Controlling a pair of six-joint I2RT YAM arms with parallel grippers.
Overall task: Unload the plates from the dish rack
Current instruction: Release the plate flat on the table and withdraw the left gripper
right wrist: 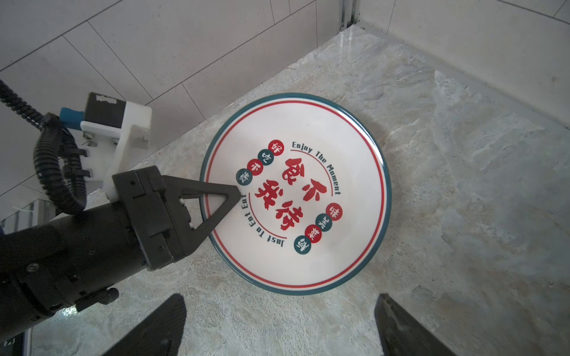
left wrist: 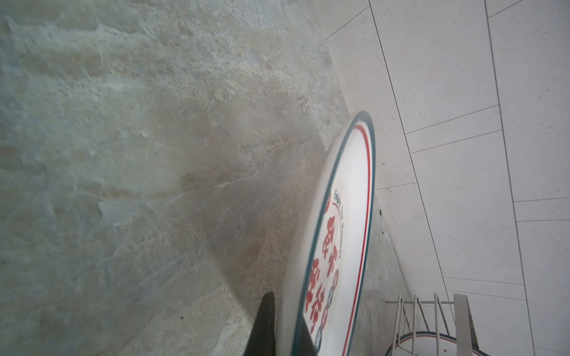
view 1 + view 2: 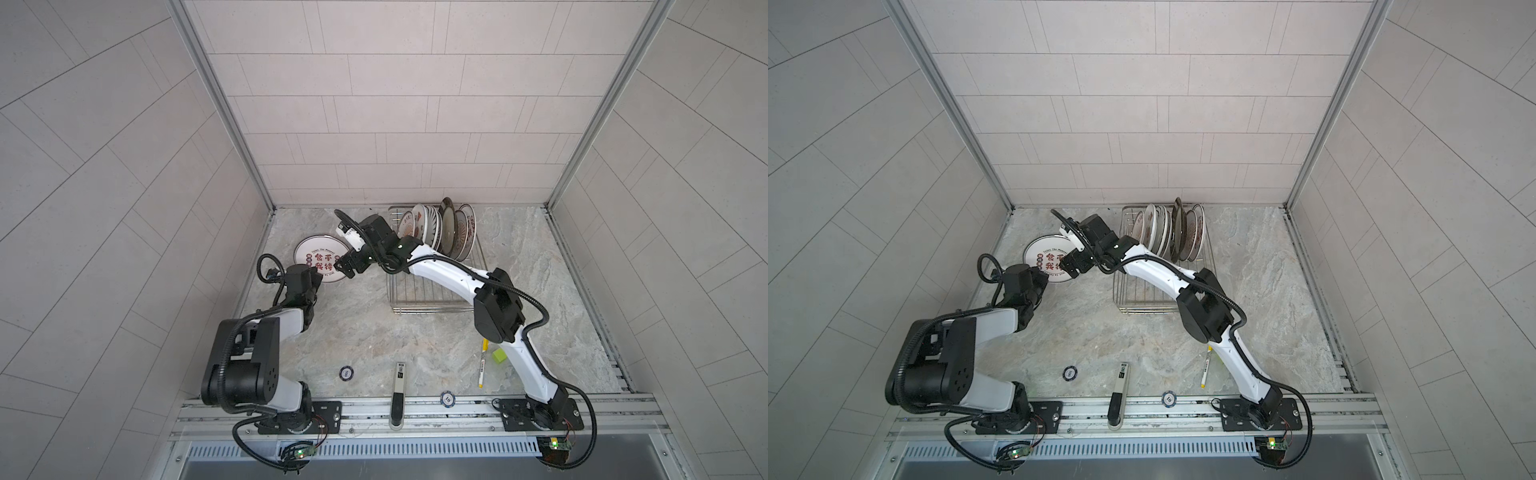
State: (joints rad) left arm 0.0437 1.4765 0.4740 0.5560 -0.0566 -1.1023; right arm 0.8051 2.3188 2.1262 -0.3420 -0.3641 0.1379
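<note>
I see my left gripper [image 1: 229, 200] pinching the plate [image 1: 348, 172] by its rim, my right gripper [image 1: 282, 326] gaping nearby; a bump could dislodge it.

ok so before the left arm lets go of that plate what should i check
1. Left end effector clamped on the rim of the red-character plate: ok.
2. Plate fully resting on the table: cannot tell; it looks flat and low, but the contact underneath is hidden.
3. Right end effector open, empty and off the plate: ok.
4. Remaining plates standing upright in the dish rack: ok.
5. Right arm clear of the racked plates: cannot tell; it crosses the rack close beside them.
</note>
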